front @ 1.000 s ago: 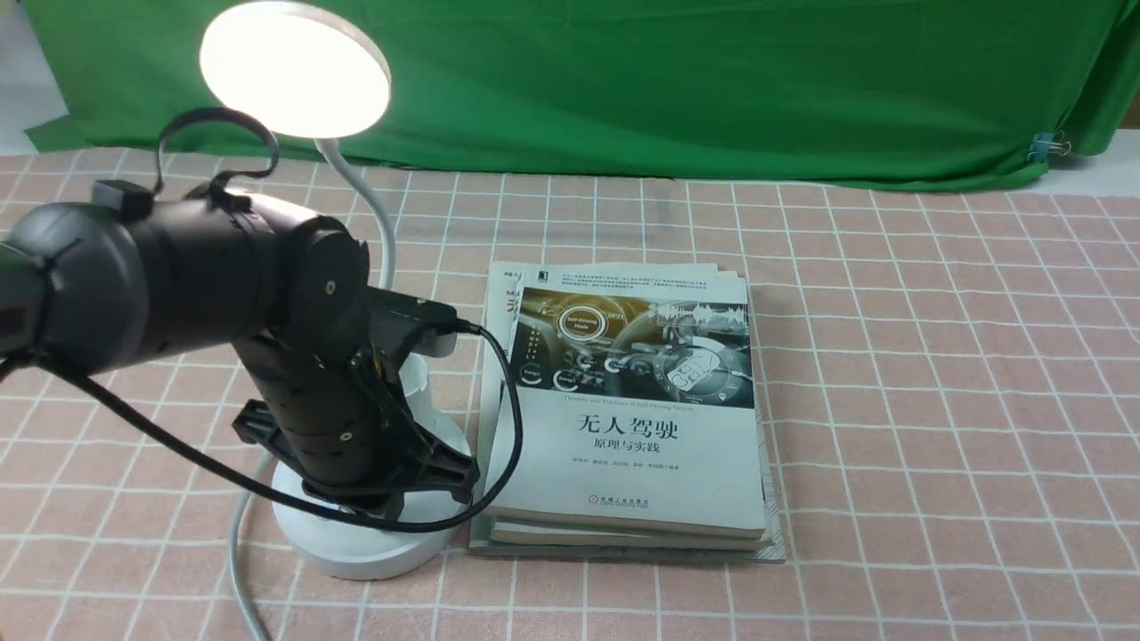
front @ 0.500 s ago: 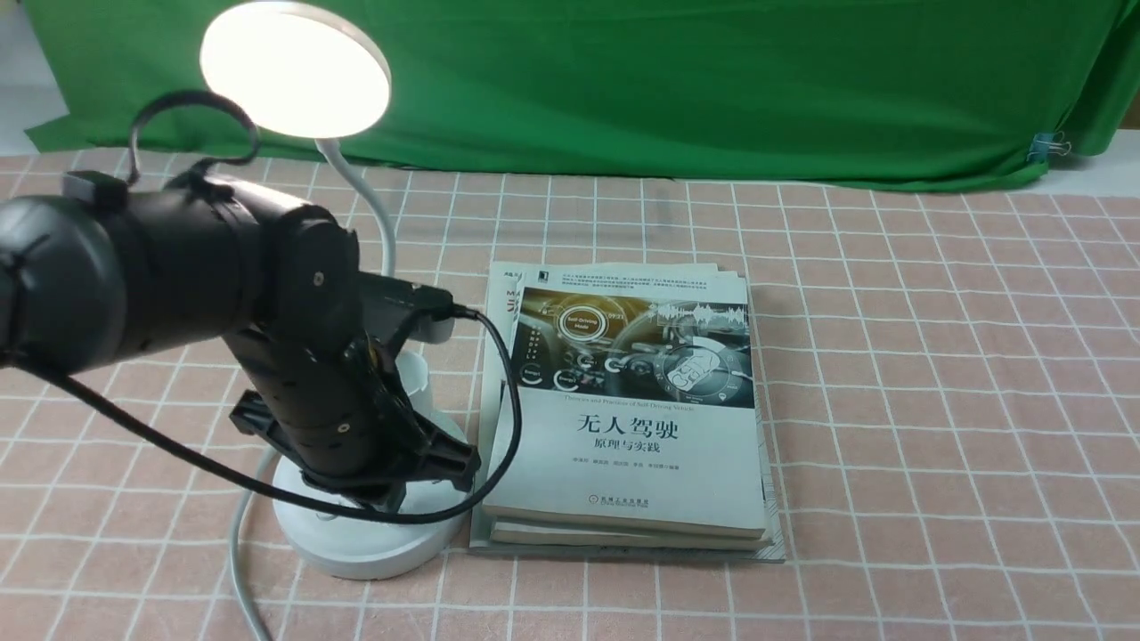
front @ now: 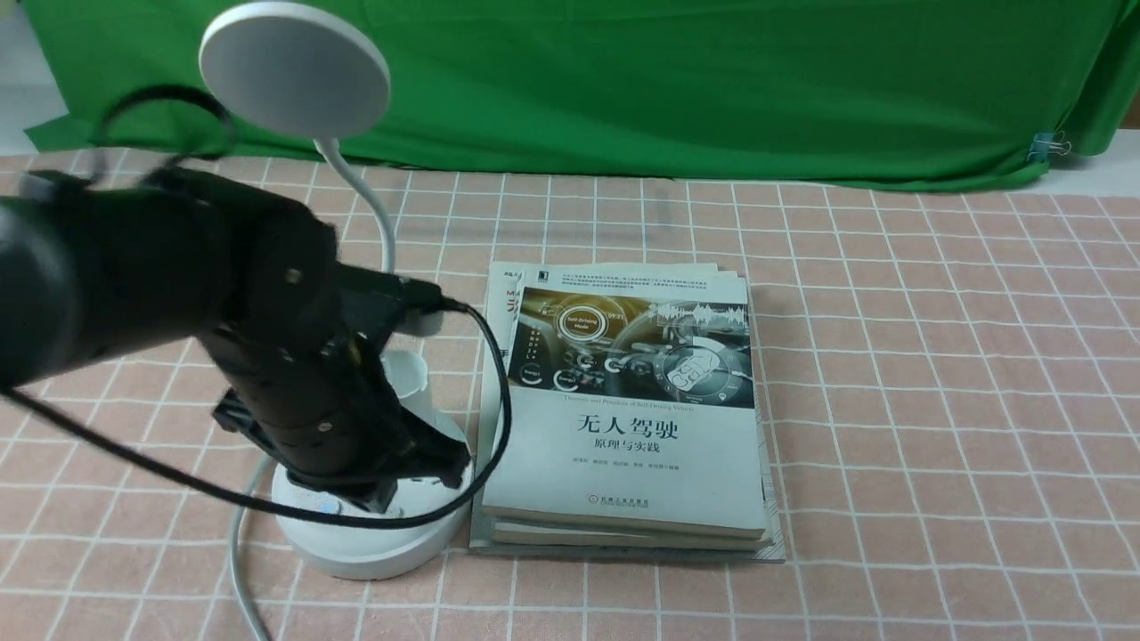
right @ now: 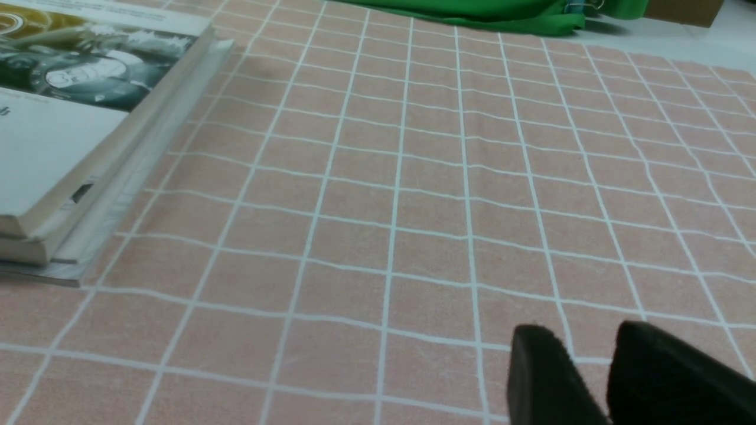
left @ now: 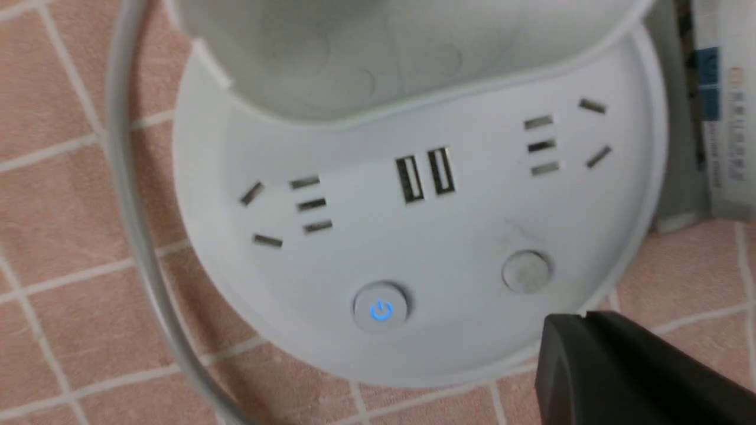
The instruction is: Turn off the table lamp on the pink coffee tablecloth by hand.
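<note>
Lamp [front: 374, 499] stands on the pink cloth [front: 891, 401] beside the books [front: 623, 418], its head unlit; left fingers [left: 626, 366] hover just beside its plain button [left: 525, 271], shut on nothing. Right fingers [right: 614, 378], slightly parted, sit well apart.

I see lamp [left: 413, 236] base: smooth matt white plastic. Cloth [right: 413, 177]: soft woven fabric, matt. Books [front: 623, 418]: glossy paper covers. Left gripper [left: 620, 366]: matt black plastic.

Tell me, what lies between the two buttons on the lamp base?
Nothing: the left wrist view shows bare white base between the lit power button and the plain button.
</note>
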Motion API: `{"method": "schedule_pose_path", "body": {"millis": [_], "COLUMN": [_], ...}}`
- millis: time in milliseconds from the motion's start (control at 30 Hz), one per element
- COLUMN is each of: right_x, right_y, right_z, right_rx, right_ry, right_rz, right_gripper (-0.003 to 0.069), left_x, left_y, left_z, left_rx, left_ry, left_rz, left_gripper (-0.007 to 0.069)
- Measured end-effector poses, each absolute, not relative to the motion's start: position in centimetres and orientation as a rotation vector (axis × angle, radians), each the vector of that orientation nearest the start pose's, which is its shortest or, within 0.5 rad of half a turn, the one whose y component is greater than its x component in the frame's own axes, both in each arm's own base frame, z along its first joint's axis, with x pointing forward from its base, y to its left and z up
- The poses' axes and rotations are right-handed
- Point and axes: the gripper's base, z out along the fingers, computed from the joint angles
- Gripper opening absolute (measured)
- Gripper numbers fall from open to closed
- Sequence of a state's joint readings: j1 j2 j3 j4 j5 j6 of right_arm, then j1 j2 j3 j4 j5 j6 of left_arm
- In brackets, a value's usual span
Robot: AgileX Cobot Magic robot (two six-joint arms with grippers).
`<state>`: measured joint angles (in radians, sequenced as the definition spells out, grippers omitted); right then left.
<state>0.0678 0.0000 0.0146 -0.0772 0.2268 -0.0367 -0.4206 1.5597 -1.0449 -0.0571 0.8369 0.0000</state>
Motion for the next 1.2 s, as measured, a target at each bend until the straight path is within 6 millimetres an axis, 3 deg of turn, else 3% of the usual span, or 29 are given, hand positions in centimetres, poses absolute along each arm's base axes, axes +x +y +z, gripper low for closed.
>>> {"method": "schedule_pose_path", "body": {"millis": [167,233,467,633,900,1200], "right_x": [5.6,5.6,5.6,5.6,5.6,5.6], "right_y": [0.2,0.2,0.2,0.2,0.2,0.2], "right_z": [18.8,18.8,18.8,18.8,18.8,18.8], "right_rx": [-0.142,-0.142,-0.142,-0.142,-0.142,-0.142], "right_ry": [1.719,1.719,1.719,1.719,1.719,1.719], "right_rz": [-0.048,-0.048,-0.048,-0.048,-0.048,-0.048], "right_gripper": [0.024,0.024,0.024,0.024,0.024,0.024], "left_x": [24.0,21.5,14.7,11.3,9.3,9.3], "left_y": [-11.3,-10.2,-7.0,-5.4,-4.5,-4.4], "left_z": [26.3,26.8,26.5,24.8,22.4,22.2], "left_rx": [0.5,0.469,0.318,0.261,0.257,0.313], "left_ry": [2.633,2.528,2.099,1.984,1.973,1.965], "left_rz": [-0.225,-0.258,-0.375,-0.423,-0.427,-0.375], "left_gripper": [-0.0005,-0.0005,-0.0005,-0.0003,-0.0003,-0.0003]}}
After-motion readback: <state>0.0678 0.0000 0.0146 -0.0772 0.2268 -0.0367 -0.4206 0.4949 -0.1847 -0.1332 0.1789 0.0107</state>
